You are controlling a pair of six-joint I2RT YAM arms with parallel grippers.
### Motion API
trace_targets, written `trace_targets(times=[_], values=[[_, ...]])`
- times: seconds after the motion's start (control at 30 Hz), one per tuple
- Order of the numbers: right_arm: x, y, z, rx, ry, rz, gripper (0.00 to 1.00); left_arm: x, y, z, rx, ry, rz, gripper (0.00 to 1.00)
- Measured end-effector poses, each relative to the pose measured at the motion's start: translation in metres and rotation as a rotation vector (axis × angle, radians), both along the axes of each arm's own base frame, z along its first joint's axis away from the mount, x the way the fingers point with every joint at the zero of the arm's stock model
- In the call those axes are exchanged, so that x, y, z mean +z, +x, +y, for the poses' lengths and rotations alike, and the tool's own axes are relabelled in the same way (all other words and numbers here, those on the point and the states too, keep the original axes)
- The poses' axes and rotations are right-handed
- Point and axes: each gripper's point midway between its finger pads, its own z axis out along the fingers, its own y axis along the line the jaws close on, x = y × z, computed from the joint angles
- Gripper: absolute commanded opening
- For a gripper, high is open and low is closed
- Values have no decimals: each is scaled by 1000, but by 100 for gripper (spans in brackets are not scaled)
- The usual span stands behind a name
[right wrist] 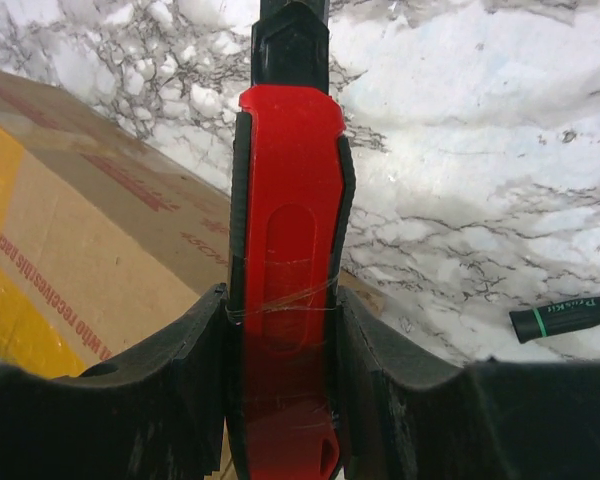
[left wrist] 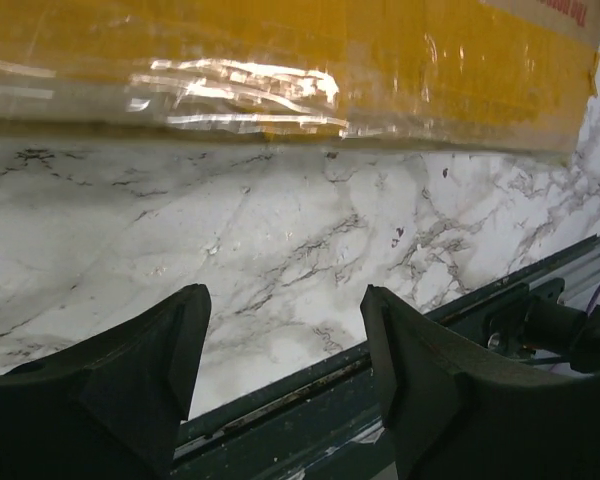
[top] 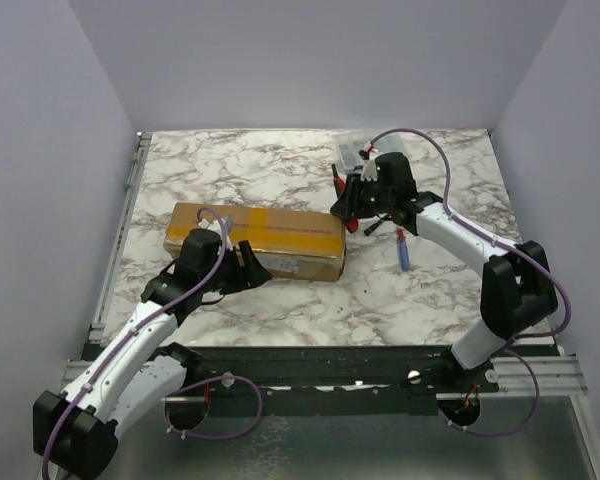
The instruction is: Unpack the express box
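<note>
- Nearest to me, left gripper [top: 252,268]: jaws apart, nothing btwn them, well above the worktop [top: 280,160]. It sits just beside the near long side of the box [top: 270,232]. Its wrist view has the taped box wall straight ahead w/ a strip of bare marble in front of the fingers. Close, prob not touching.
- Box: lies flat, a bit left of mid-worktop. Long axis runs approx left-right, slightly skewed, right end a touch nearer the arms than the left end. Yellow tape runs lengthwise along the top, so the seam follows the long axis.
- Blue pen [top: 404,252]: loose on the marble to the right of the box, apart from it.
- Right gripper [top: 352,210]: at the box's right end, by the far corner, clamped on a red knife [right wrist: 285,180]. Knife handle lies in line w/ the fingers, dark tip pointing out ahead. Can't tell if the blade is out. In its wrist view the box is off to the left and the tip is over marble, not yet over the tape.
- My read: the next move turns on swinging the knife tip left onto the tape at that right end, then drawing along the long axis. The right arm is the one placed for the cut. The left arm is nearer the long side, so it's placed to steady the box.
- Farthest: clear plastic case [top: 352,150] behind the right gripper, near the back edge.
</note>
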Motion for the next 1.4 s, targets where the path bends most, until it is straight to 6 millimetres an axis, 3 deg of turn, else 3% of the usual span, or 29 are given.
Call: trace_targets(times=[0.13,0.23,0.47,0.6,0.77,0.87,0.97,1.1,1.23,1.4], values=[[-6,-14,1,30,32,22,0,-13,13,-8,-2,15,32,71],[-8,-31,-1,47,68,35,0,-26,27,-3,26,87,42,72],[-5,-40,-5,32,89,29,0,-21,68,3,62,207,-25,80],[-2,-37,-17,-10,30,18,0,-14,74,4,61,222,-57,87],[24,-50,-41,-51,-40,-44,0,20,60,-2,15,135,-150,99],[54,-67,-46,-21,-5,-124,0,59,39,-13,-64,8,-265,99],[69,-102,-33,113,116,-183,0,100,20,-37,-191,-166,-383,99],[63,-157,-1,361,380,-146,0,144,-3,-64,-348,-406,-497,99],[67,-193,14,499,562,-77,0,163,-20,-77,-424,-551,-551,99],[111,-217,27,623,686,-146,0,183,-38,-87,-472,-679,-580,99]])
